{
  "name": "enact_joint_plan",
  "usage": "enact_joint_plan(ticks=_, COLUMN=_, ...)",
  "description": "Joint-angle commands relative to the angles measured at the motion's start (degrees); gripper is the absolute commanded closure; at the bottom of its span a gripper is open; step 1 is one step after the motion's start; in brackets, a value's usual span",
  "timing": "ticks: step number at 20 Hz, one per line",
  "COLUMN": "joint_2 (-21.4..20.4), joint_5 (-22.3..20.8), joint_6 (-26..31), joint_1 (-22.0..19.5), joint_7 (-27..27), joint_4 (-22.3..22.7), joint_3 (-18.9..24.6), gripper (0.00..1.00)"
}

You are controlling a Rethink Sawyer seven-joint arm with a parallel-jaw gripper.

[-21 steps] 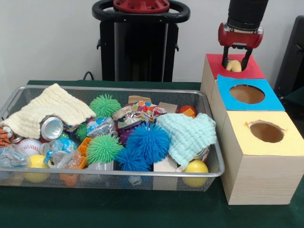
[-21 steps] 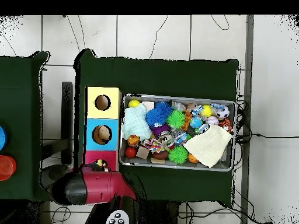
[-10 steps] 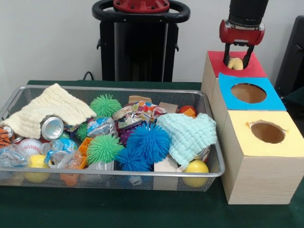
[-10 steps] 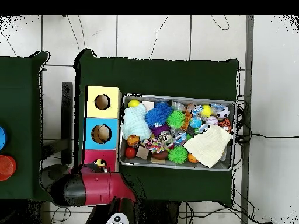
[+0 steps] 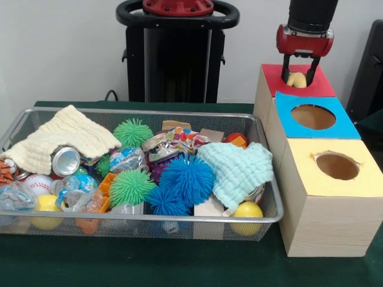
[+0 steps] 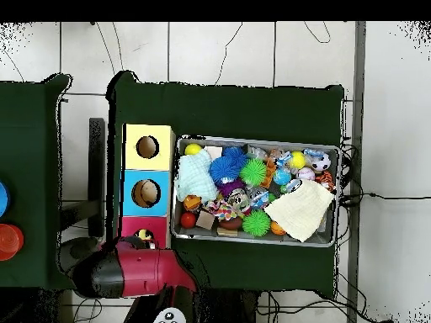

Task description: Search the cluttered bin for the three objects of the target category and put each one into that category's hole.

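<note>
My gripper (image 5: 298,80) hangs over the red-topped box (image 5: 317,89) at the back right, its two dark fingers open around a small pale yellow object (image 5: 295,77) at the red top. In the overhead view the same yellow object (image 6: 145,235) shows on the red box (image 6: 133,227), with my red arm (image 6: 135,271) beside it. The red box's hole is hidden behind the object. The wire bin (image 5: 179,218) holds spiky balls in blue (image 5: 185,178) and green (image 5: 129,186), smooth balls, cans, blocks and cloths.
A blue-topped box (image 5: 311,118) and a yellow-topped box (image 5: 336,167), each with a round hole, stand in a row in front of the red one. Something tan lies inside the blue box's hole (image 6: 147,193). A cream cloth (image 5: 66,140) and a mint cloth (image 5: 239,170) cover parts of the bin.
Since a second ago my gripper has risen slightly, its fingers open around the yellow object, and the row of boxes shifted a little to the right. Nothing has moved in the last half second.
</note>
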Motion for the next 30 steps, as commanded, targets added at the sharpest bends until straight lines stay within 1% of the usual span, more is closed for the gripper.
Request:
enact_joint_plan(ticks=1, joint_2=-8.2, joint_5=-2.8, joint_6=10.4, joint_1=-0.6, joint_7=4.6, joint_4=0.4, joint_3=-1.7, gripper=0.00)
enact_joint_plan(ticks=7, joint_2=-7.9, joint_5=-3.1, joint_6=9.5, joint_1=-1.0, joint_7=4.1, joint_4=0.5, joint_3=-1.5, gripper=0.00)
enact_joint_plan(ticks=13, joint_2=-7.8, joint_5=-3.1, joint_6=9.0, joint_1=-0.5, joint_7=4.8, joint_4=0.5, joint_3=-2.1, gripper=0.00)
enact_joint_plan(ticks=30, joint_2=-7.8, joint_5=-3.0, joint_6=6.5, joint_1=-0.5, joint_7=5.4, joint_4=1.7, joint_3=-2.3, gripper=0.00)
